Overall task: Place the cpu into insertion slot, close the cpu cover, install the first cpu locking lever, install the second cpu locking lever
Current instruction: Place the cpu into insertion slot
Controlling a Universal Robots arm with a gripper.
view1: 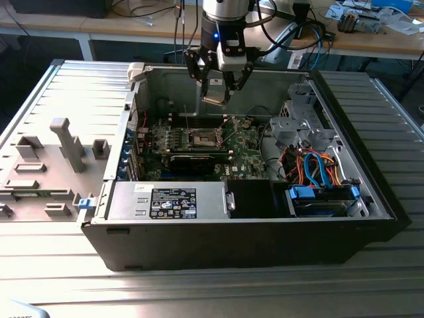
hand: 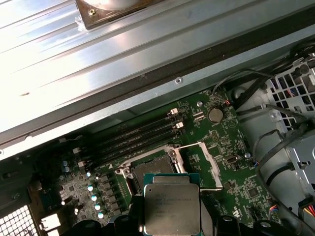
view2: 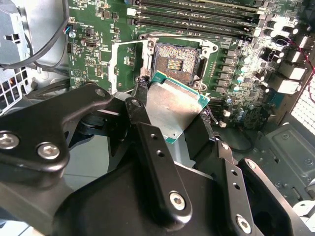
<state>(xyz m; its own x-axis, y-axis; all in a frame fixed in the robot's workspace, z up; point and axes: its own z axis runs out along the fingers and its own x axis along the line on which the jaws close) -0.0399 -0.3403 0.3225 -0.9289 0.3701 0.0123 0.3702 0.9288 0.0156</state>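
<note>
While the big surface holds one open computer case, the green board inside it shows one bare slot, with its one cover standing open beside it. Two fingers are clamped on the one chip, which hangs up above the slot, not yet in it.

Computer case, perhaps grey fixtures

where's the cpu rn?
The cpu is held in the end effector above the green board, in the second wrist view just short of the open insertion slot, not seated.
</note>
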